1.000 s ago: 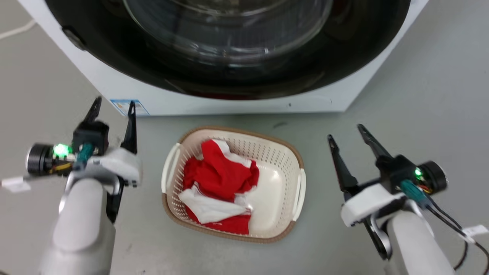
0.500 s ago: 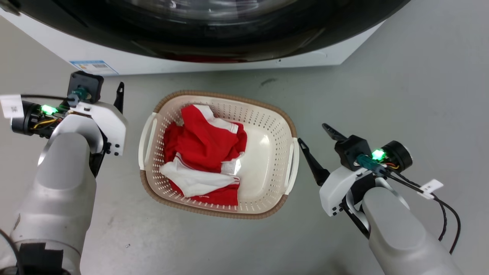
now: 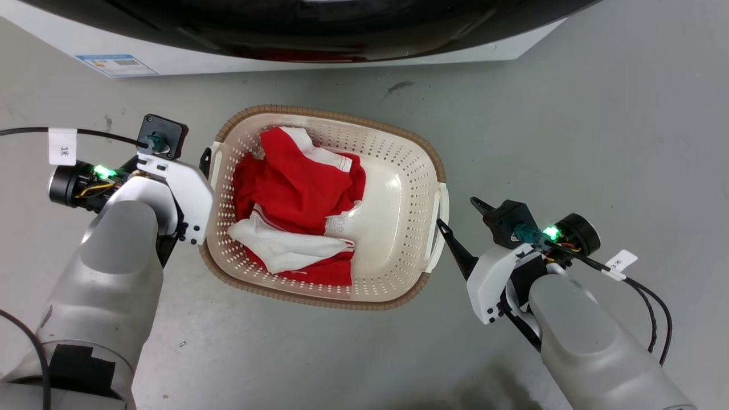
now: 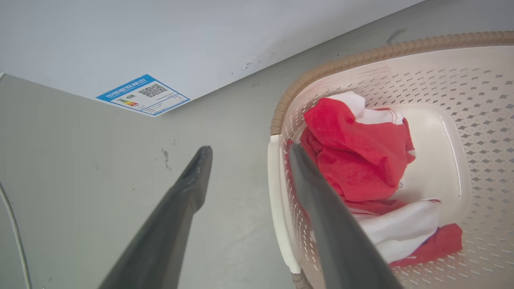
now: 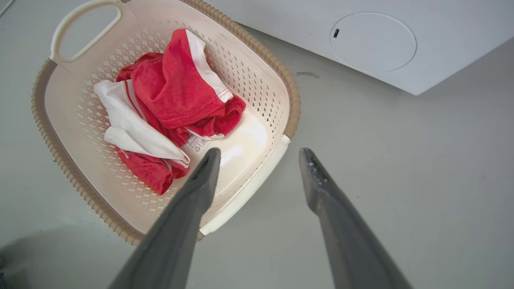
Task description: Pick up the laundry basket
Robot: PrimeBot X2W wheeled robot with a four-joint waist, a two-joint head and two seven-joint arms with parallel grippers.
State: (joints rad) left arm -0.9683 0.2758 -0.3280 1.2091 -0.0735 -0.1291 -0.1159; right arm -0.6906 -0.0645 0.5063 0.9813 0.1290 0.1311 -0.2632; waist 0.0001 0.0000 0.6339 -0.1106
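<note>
Your cream-white perforated plastic laundry basket [image 3: 393, 222] with the brown woven-look rim stands on the smooth grey floor [image 3: 569, 142], just in front of the white front-loading washing machine [image 3: 398, 51] and between your two arms. A crumpled red and white garment [image 3: 296, 193] lies inside it, heaped toward your left side; the bare bottom shows on your right side.

Your left gripper [image 4: 249, 150] has its two long dark fingers spread wide. In the left wrist view they straddle the basket's white loop handle [image 4: 277, 208] on the left side: one finger is over the floor outside the basket, and the other is over the inner wall, in front of the garment. You cannot tell from these views whether either finger touches the plastic. In the head view, most of this gripper is hidden behind its pale wrist housing, which sits right against the basket's left rim.

Your right gripper [image 3: 455, 212] is also spread wide. In the right wrist view one finger lies over the basket's interior and crosses the white loop handle [image 5: 249, 188] on the right side, while the other is over bare floor outside. In the head view the inner fingertip sits just beside that handle; contact is not clear.

A blue label [image 3: 117, 64] is stuck low on the washing machine's front panel, near your left side.
</note>
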